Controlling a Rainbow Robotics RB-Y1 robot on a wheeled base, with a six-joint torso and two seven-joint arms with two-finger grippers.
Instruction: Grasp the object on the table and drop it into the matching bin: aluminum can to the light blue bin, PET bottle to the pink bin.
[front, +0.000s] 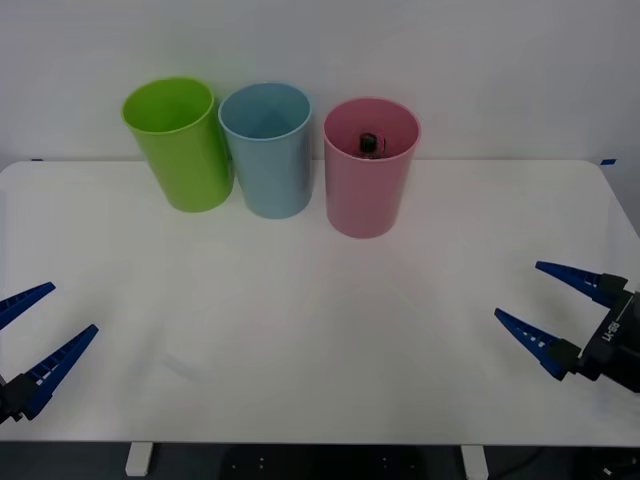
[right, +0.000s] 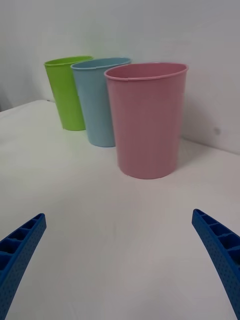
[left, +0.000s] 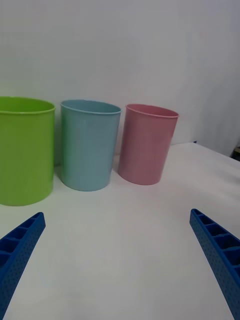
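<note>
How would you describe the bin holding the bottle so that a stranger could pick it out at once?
Look to the far edge of the white table, where three tall cup-shaped bins stand in a row. It is the pink bin, at the robot's right end beside the light blue bin. Unlike its neighbours, a small black-capped bottle shows inside it.

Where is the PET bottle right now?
In the front view, the PET bottle sits inside the pink bin, the rightmost of three bins at the table's far edge, beside the light blue bin.
</note>
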